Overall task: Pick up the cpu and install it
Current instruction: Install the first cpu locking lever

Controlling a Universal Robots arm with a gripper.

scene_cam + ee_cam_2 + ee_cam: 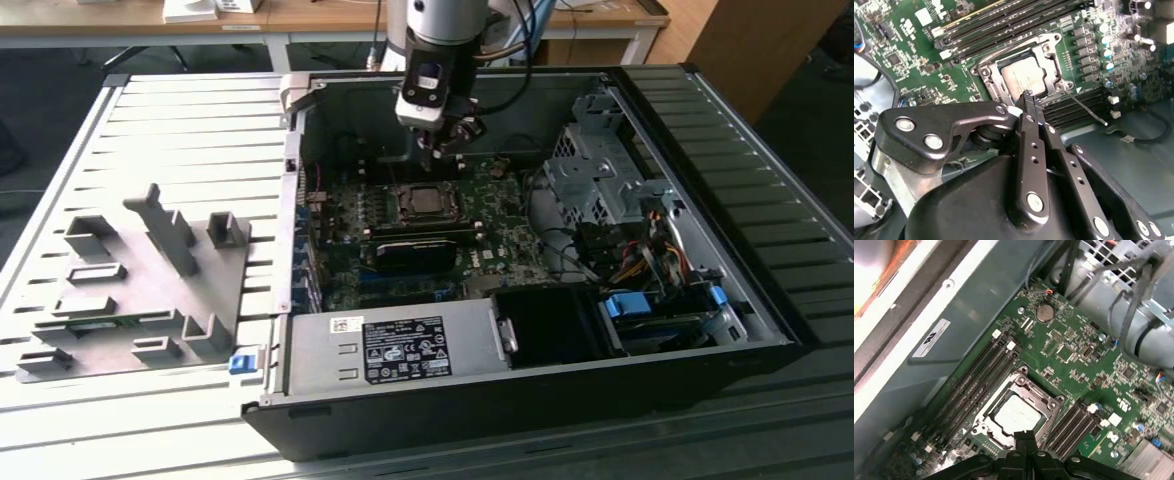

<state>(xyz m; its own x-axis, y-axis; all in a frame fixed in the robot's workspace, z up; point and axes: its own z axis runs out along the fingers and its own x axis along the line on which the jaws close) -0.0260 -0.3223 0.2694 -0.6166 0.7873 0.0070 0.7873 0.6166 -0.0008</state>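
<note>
The cpu [1023, 76], a flat silvery square, lies inside its dark socket frame [988, 75] on the green motherboard; it is also seen as the cpu [1015, 414] and the cpu [427, 200]. My gripper [1027, 95] hangs just above the socket's edge, its two black fingers pressed together with nothing between them. In the first wrist view the gripper [1024, 434] tips sit over the socket's near rim. The exterior view shows the gripper [438, 160] inside the open computer case, above the socket. The socket's wire lever [1085, 106] sticks out sideways, unlatched.
Memory slots [1004, 22] flank the socket. The case walls [300, 150] enclose the board, with a power supply [387, 345], a drive cage [594, 170] and cables [627, 250] around it. A grey fixture with blocks [134, 280] lies at the exterior view's left.
</note>
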